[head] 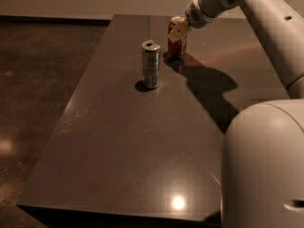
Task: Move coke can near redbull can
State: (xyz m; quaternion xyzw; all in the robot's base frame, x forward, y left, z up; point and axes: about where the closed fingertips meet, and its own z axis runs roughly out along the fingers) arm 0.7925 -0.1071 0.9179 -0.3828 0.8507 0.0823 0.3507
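The coke can, short and red with a silver top, is at the far side of the dark table. My gripper reaches in from the upper right and is shut on the can's upper part, with a tan finger pad across its front. The can stands upright, at or just above the table top; I cannot tell which. The redbull can, tall, slim and silver-grey, stands upright on the table, a short way in front and to the left of the coke can, apart from it.
The robot's white arm runs along the right side, and its white body fills the lower right corner. The arm's shadow lies on the table right of the cans. The table's left edge drops to a dark floor.
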